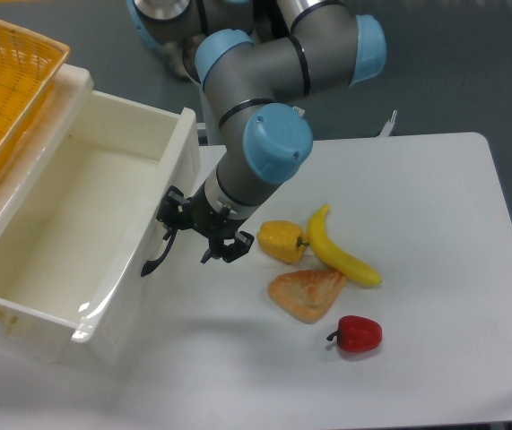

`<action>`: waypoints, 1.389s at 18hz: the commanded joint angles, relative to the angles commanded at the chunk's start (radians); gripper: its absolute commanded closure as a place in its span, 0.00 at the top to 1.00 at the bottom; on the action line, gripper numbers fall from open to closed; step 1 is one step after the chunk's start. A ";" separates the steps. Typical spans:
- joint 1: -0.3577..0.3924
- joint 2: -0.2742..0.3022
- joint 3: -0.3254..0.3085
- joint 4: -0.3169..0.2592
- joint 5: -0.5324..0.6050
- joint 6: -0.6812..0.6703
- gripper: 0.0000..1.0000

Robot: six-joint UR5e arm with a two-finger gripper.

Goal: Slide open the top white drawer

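Standing pulled well out of its cabinet at the left of the worktop, the top white drawer shows its bare cream interior, its front panel facing the robot. The curved black handle hangs on that front, between the claw's dark fingers; whether they touch it cannot be told from this angle. The grey-and-blue arm reaches down over the drawer's front corner. A yellow wicker basket rests on the cabinet top above the drawer. Further right on the worktop lie a yellow pepper, a banana, a piece of toasted bread and a red pepper, the yellow pepper nearest the claw.

The drawer appears open, so the job looks largely done. The risk from here lies in the exit: a finger catching the handle on the way clear could jerk the drawer further out or shove it back, and a sweep to the right could knock the yellow pepper into the banana beside it.
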 joint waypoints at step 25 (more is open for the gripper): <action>0.170 -0.210 0.009 0.351 0.451 0.607 1.00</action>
